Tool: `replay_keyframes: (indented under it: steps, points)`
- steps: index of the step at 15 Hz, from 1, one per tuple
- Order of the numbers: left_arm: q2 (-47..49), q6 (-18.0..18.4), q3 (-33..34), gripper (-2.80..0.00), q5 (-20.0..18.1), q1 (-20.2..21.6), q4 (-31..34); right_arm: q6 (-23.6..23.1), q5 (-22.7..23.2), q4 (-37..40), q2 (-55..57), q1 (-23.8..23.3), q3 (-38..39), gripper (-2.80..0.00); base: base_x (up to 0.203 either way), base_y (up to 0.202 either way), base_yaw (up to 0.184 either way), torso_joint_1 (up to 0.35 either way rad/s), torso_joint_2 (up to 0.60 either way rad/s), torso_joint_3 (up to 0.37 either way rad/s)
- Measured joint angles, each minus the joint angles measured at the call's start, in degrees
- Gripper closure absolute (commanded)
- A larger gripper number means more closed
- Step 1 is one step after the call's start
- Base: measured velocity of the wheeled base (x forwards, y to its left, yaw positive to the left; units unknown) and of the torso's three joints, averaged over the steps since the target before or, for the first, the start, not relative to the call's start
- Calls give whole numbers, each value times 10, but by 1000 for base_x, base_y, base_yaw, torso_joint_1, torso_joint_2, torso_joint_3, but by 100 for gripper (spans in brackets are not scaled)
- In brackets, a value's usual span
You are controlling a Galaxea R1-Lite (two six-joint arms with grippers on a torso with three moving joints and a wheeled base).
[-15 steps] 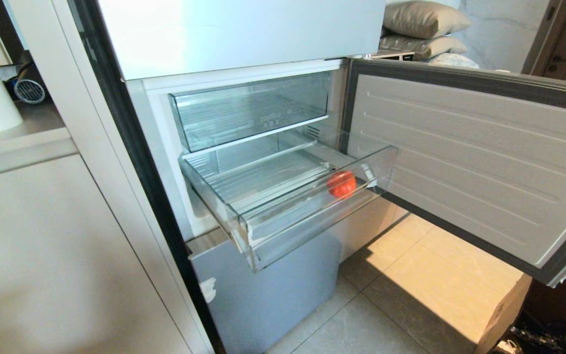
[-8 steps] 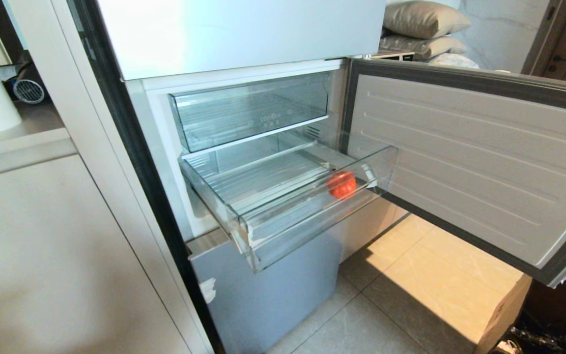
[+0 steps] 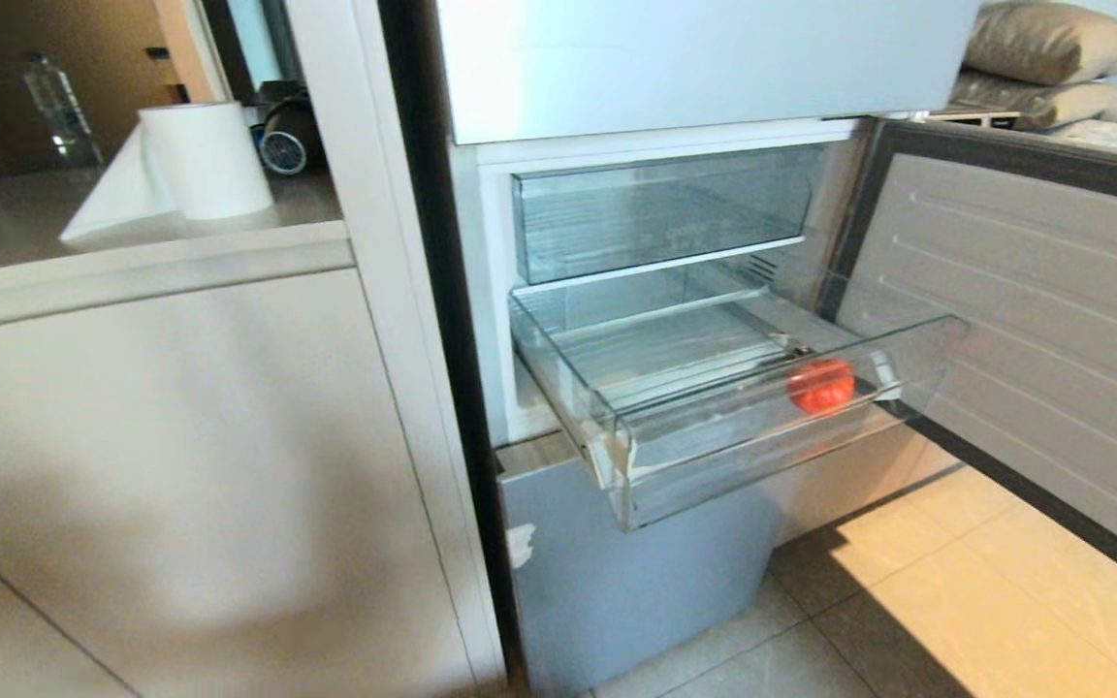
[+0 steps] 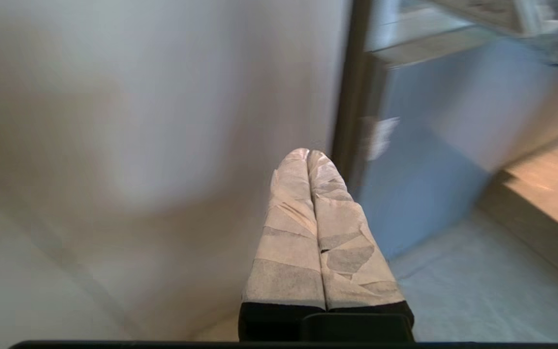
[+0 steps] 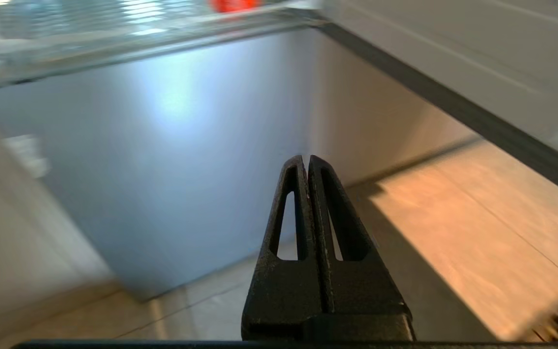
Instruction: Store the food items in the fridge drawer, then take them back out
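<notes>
Camera swung left since earlier

1. Fridge drawer (image 3: 762,427): clear glossy plastic, ribbed bottom.
2. Food item (image 3: 821,385) inside it: smooth, red-orange.
3. Left gripper (image 4: 308,154): wrapped in matt whitish tape.
4. Right gripper (image 5: 306,159): rough matt black.

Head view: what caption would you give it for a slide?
One red tomato-like piece sits in the pulled-out clear fridge drawer, fridge door open, paper roll on the counter.
</notes>
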Motion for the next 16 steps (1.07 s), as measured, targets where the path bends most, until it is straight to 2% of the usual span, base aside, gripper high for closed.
replay_keyframes:
  steps: [5,16]
  points:
    - [0,0,0,0,0,0,0,0,0,0,0,0,0,0,0,-8,139,3,3,3]
    - [0,1,0,0,0,0,0,-1,0,0,0,0,0,0,0,0,0,0,0,0]
